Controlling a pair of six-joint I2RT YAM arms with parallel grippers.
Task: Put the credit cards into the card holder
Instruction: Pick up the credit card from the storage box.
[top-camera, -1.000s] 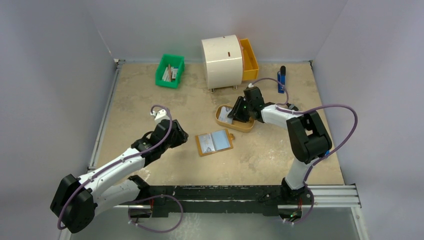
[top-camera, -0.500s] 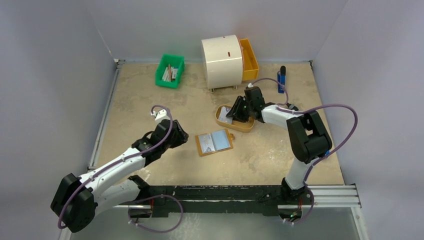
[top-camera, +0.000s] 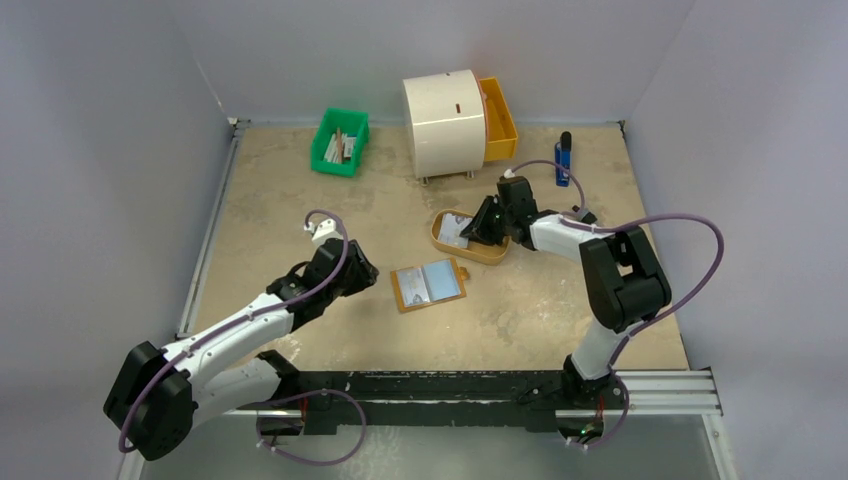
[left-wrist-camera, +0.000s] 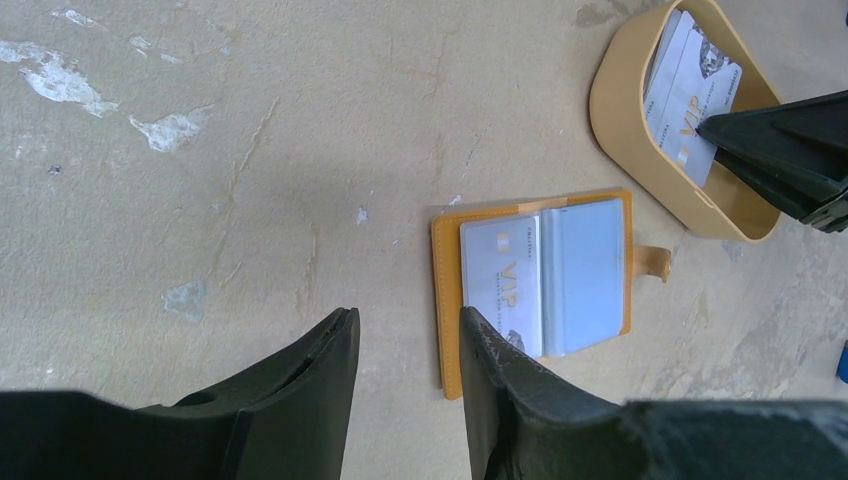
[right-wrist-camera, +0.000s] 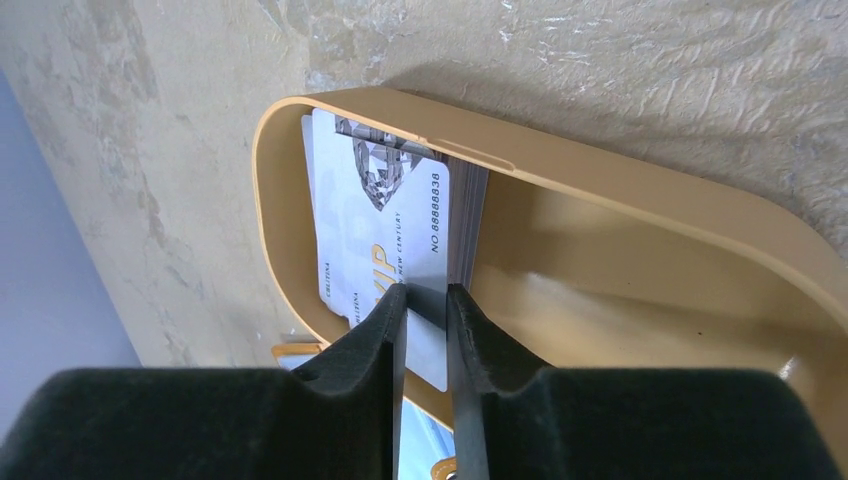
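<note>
The card holder (top-camera: 428, 285) (left-wrist-camera: 540, 285) lies open on the table, orange-tan outside and pale blue inside. One VIP card (left-wrist-camera: 500, 270) sits in its left half. More credit cards (right-wrist-camera: 370, 220) (left-wrist-camera: 690, 95) lean stacked in the oval tan tray (right-wrist-camera: 600, 185) (top-camera: 490, 253). My right gripper (right-wrist-camera: 427, 292) (top-camera: 478, 232) reaches into the tray. Its jaws stand narrowly apart, astride the top card's lower corner. My left gripper (left-wrist-camera: 405, 320) (top-camera: 360, 270) hovers open just left of the holder, empty.
At the back stand a green bin (top-camera: 340, 142) with sticks and papers and a white round box (top-camera: 443, 122) with an orange drawer (top-camera: 498, 118). A blue object (top-camera: 564, 160) lies at the back right. Walls enclose the table.
The right gripper's jaws have narrowed around the top card in the tray, and its wrist has shifted slightly right. The left arm has not moved.
</note>
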